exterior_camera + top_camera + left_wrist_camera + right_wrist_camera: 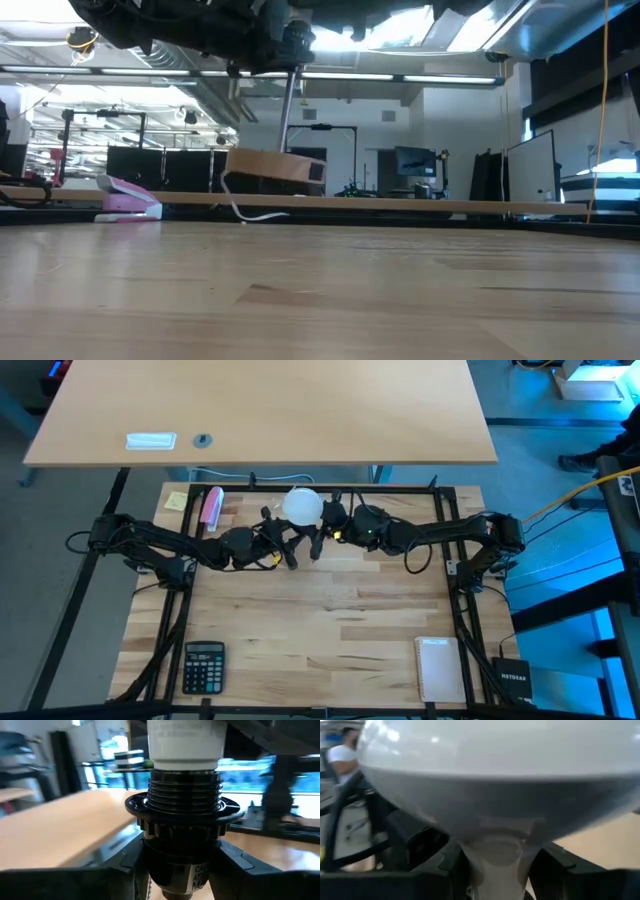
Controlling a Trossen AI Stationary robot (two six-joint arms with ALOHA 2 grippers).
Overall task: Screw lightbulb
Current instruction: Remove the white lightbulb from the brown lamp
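Observation:
The white lightbulb (pixel 302 506) stands upright at the table's far middle, its pale neck (pixel 185 742) set into the threaded black socket (pixel 184 800). My left gripper (pixel 283 538) comes from the left and is shut on the socket. My right gripper (pixel 325 525) comes from the right and is shut on the bulb, below its globe (pixel 495 775). In the low view a tan wooden base (pixel 272 163) shows tilted under the arms, with a white cord (pixel 250 210) trailing from it. I cannot tell whether the base touches the table. My left gripper pinches the socket's lower body (pixel 180 865), below its flange, between its two fingers (pixel 235 862). The fingers come level from the table's left side. The socket stands upright in the hold. My right gripper pinches the bulb's narrow neck (pixel 492 857), just under the globe, between its two fingers (pixel 427 845). The fingers come roughly level from the table's right side. The bulb stands upright, globe up, on the socket.
A pink stapler (pixel 211 506) and a yellow note (pixel 176 500) lie at the far left. A calculator (pixel 204 666) lies near left, a notepad (pixel 437 668) near right. A larger table (pixel 260 410) stands beyond the far edge. A person (pixel 340 755) is in the room.

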